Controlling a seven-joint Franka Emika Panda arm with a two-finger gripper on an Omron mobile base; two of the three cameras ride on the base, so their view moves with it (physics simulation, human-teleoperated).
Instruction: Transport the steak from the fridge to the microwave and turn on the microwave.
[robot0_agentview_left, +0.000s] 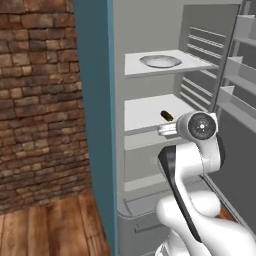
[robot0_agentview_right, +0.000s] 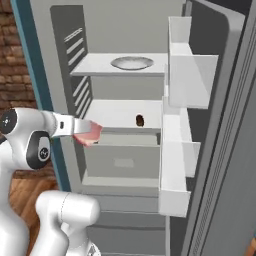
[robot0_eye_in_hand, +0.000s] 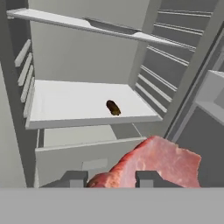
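Room first: red-brown brick wall (robot0_agentview_left: 35, 100) left of the fridge (robot0_agentview_left: 150, 30), wood plank floor (robot0_agentview_left: 50, 230) below the wall, and a teal side panel (robot0_agentview_left: 95, 125) betw. wall and fridge. Fridge is tall, light grey, door (robot0_agentview_right: 220, 150) swung open on its right side w/ white door racks (robot0_agentview_right: 185, 80) stacked along the door's inner face. Side walls of the fridge have ribbed slats.

Inside the fridge: upper white shelf (robot0_agentview_right: 95, 67) carries a round grey-white plate (robot0_agentview_right: 132, 63), roughly mid-shelf. Middle shelf (robot0_eye_in_hand: 78, 105) below it is bare white except for a small dark brown oblong item (robot0_eye_in_hand: 113, 107) lying near its front edge, towards the door side; can't tell what it is. Under the middle shelf sits a pale drawer (robot0_agentview_right: 122, 160), closed.

White arm reaches in front of the fridge at middle-shelf height. Claw (robot0_eye_in_hand: 111, 179) pinches the steak (robot0_eye_in_hand: 157, 164): the two dark tips sit either side of the meat's near end in the hand view, jaws partly closed on it. Steak is red-pink, lumpy, held in the air just outside the fridge's front edge, level w/ the gap betw. middle shelf and drawer, clear of both, on the side away from the door in the right base view
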